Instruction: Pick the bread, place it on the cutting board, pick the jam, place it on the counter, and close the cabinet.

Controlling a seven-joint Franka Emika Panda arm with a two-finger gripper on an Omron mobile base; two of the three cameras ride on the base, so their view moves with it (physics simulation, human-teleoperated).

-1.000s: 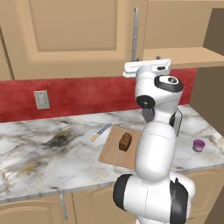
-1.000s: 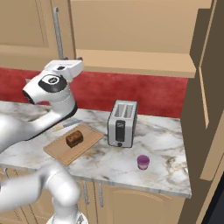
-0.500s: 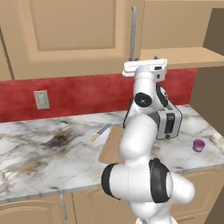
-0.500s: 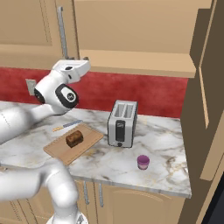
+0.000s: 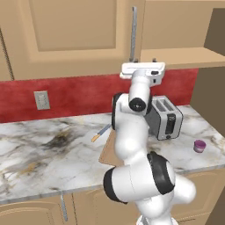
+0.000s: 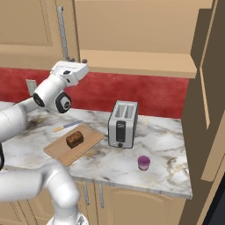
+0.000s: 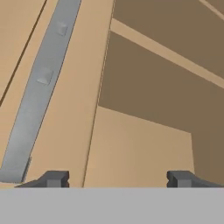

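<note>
Here | pincer [image 7: 118,178] open wide, empty | cabinet [image 7: 144,144] handle [image 7: 37,92] beside | no legible writing

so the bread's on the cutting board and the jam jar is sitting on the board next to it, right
Not quite. The bread is on the cutting board, but the jam is not on the board. It stands on the counter, on the far side of the toaster from the board, near the front edge. The right base view shows this.
</note>
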